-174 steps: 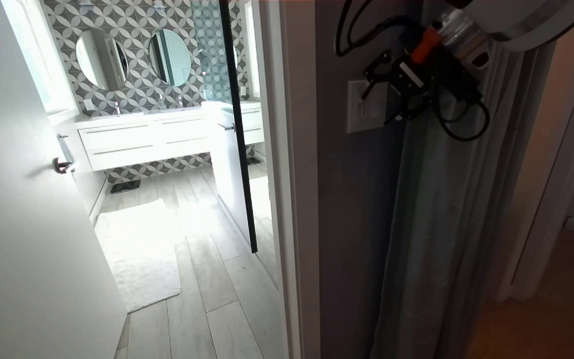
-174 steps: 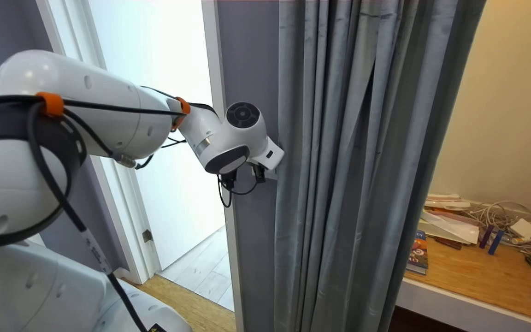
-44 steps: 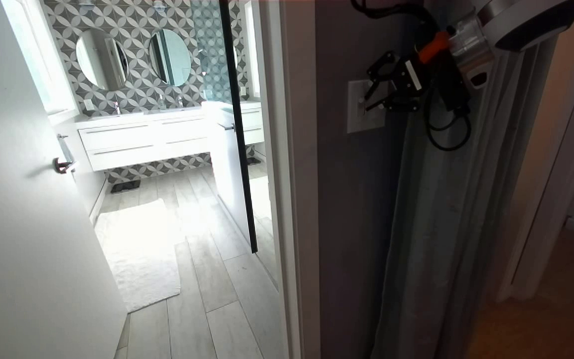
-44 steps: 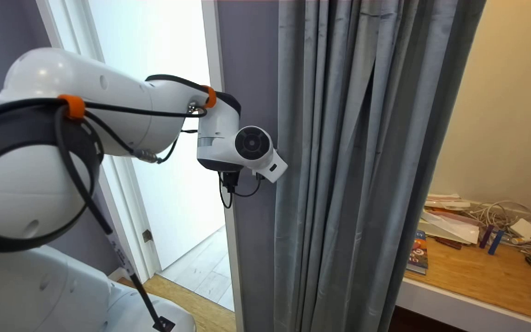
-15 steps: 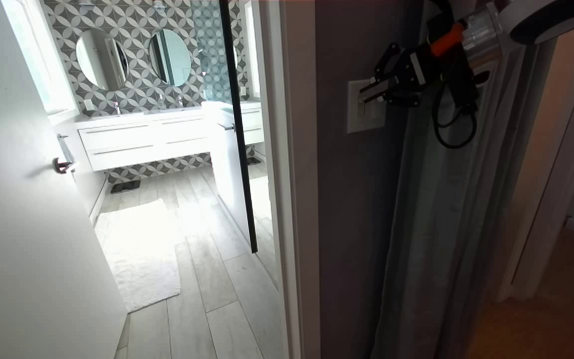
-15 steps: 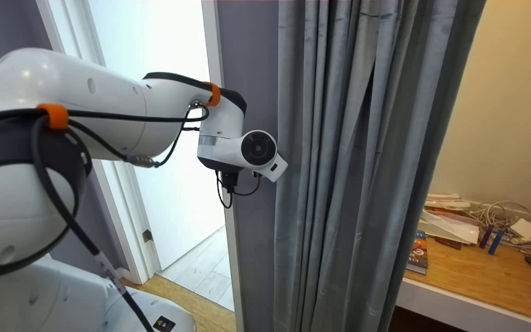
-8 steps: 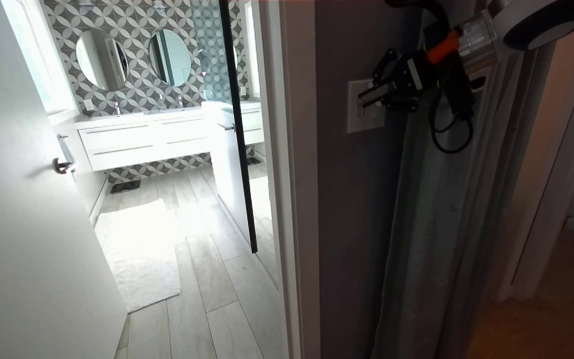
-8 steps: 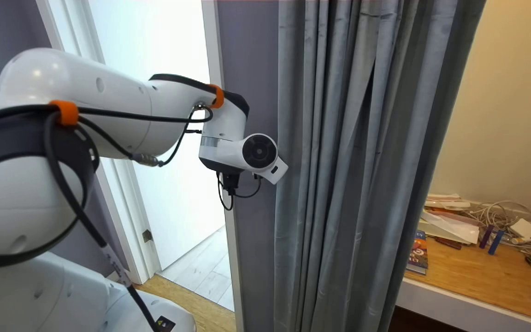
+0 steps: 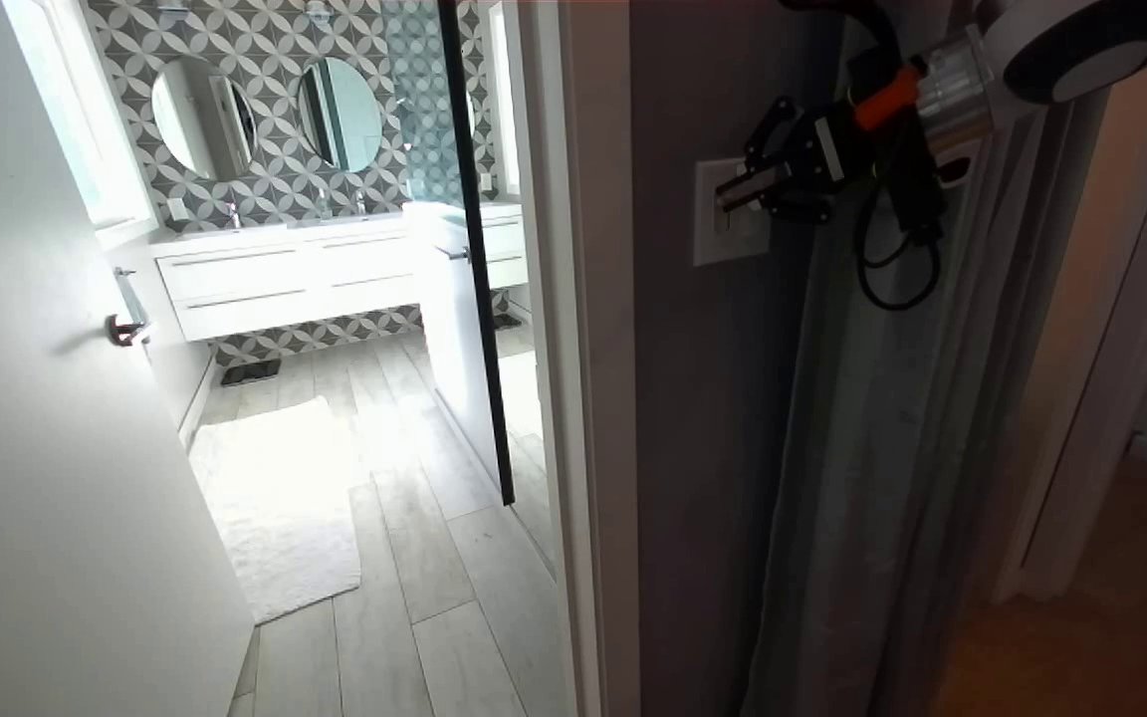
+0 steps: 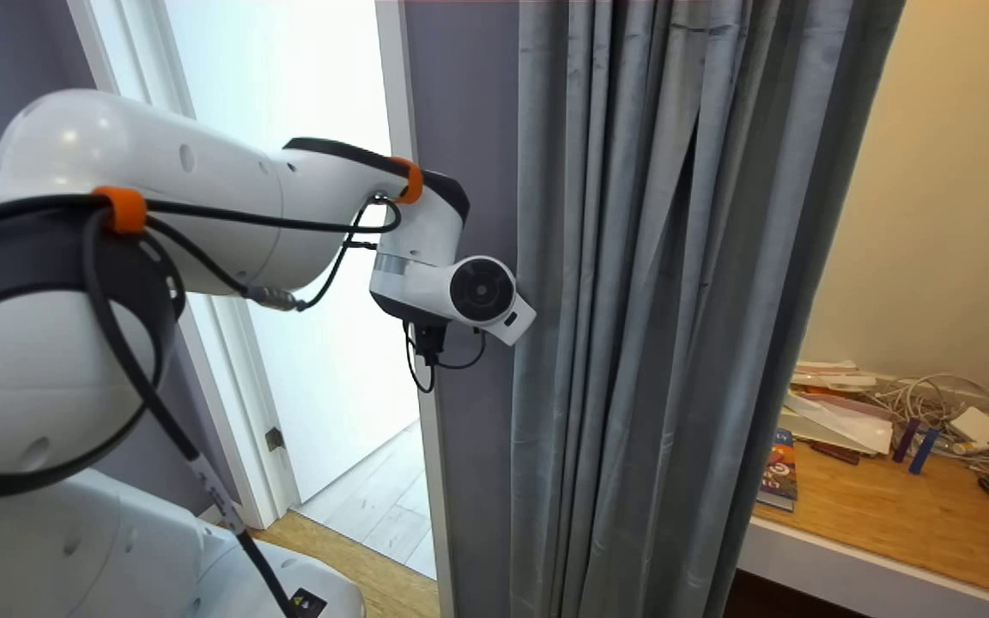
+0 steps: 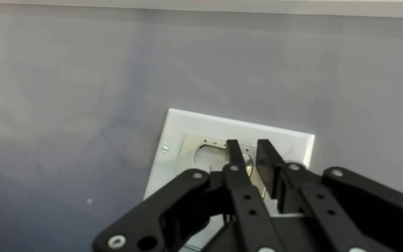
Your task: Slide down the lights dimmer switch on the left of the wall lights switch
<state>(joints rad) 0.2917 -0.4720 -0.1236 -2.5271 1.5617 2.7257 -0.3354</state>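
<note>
Fingertips [image 11: 234, 152] of the gripper [image 11: 247, 142] stand closer together than in the earliest frame, set before the white wall plate [image 11: 201, 120]. Left to right in the wrist view: the dimmer switch [image 11: 204, 155], mounted in that plate; its apparent slide knob [image 11: 218, 165]; then the fingertips, parted by a narrow gap with nothing visibly pinched, contact not confirmable. Expect light plastic with mild drag: bear on the slide knob's edge without pinching.

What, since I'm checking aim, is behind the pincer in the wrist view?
Parts of a switch plate and its rounded slot; the pincer hides much of the lower plate.
</note>
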